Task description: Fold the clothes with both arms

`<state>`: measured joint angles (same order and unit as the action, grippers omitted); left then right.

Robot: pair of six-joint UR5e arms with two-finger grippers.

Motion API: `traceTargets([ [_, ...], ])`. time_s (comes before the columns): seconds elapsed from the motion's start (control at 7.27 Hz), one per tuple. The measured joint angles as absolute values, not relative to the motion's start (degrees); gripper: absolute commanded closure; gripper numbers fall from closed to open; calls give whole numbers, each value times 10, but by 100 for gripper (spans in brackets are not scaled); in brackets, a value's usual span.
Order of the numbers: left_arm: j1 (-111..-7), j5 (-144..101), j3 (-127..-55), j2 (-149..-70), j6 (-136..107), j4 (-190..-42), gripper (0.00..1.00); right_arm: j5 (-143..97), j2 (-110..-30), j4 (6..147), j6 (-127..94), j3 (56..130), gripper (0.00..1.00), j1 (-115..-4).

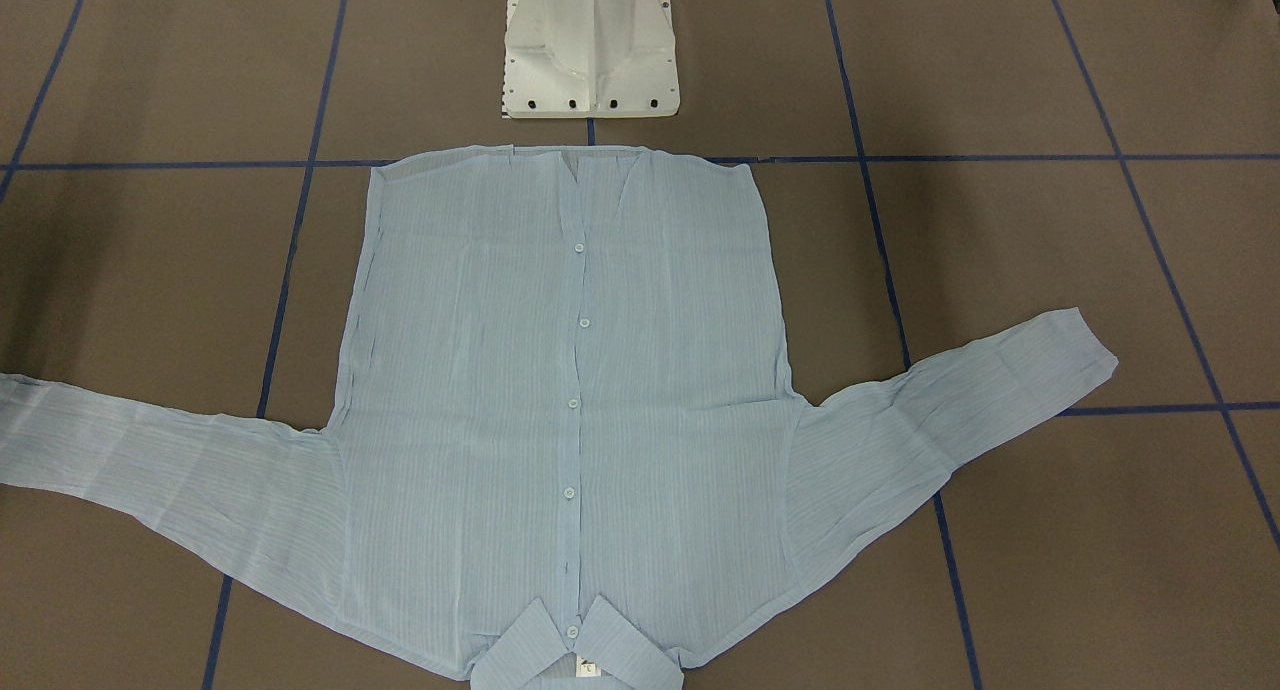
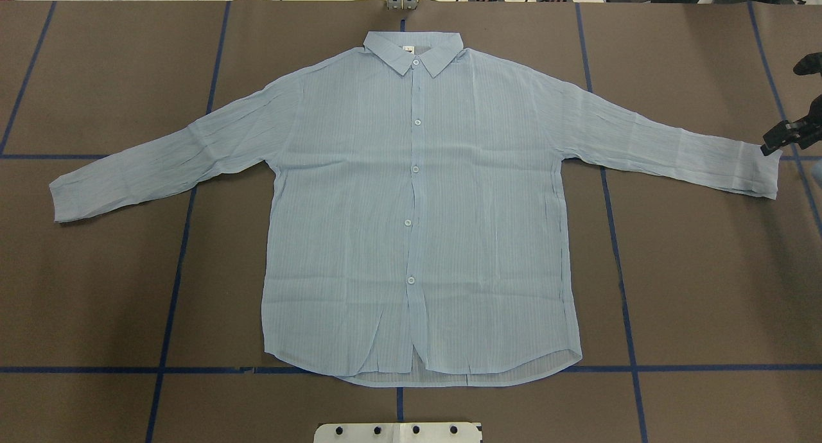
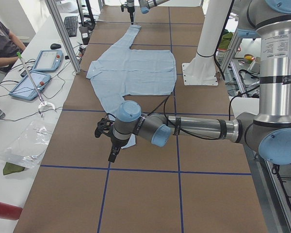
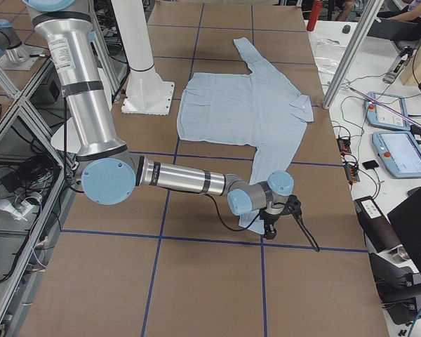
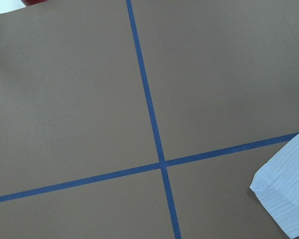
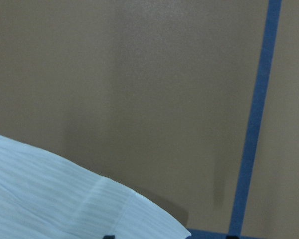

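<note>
Shirt (image 2: 417, 205) lies flat and unfolded mid-bench (image 2: 96, 289), collar (image 2: 413, 45) toward the far edge, while the left claw (image 3: 109, 143) and right claw (image 2: 780, 136) hover by its cuffs (image 2: 758, 170), their grip unreadable; all folding appears yet to be done.

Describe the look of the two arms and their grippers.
Both arms, left arm and right arm, are silver tubes with grey joints, light blue round caps, black bands and a thin black cable. The left gripper and right gripper are black, with slim fingers.
</note>
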<state>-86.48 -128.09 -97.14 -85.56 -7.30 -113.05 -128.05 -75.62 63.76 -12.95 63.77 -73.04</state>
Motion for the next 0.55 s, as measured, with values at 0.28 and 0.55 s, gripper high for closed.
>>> traceTargets([
  [0.28, -865, -1281, -972, -856, -73, -1131, 0, -1279, -749, 638, -123, 620, 32, -728],
  [0.55, -865, -1281, -973, -857, -73, -1131, 0, -1277, -745, 638, -122, 613, 43, -724],
])
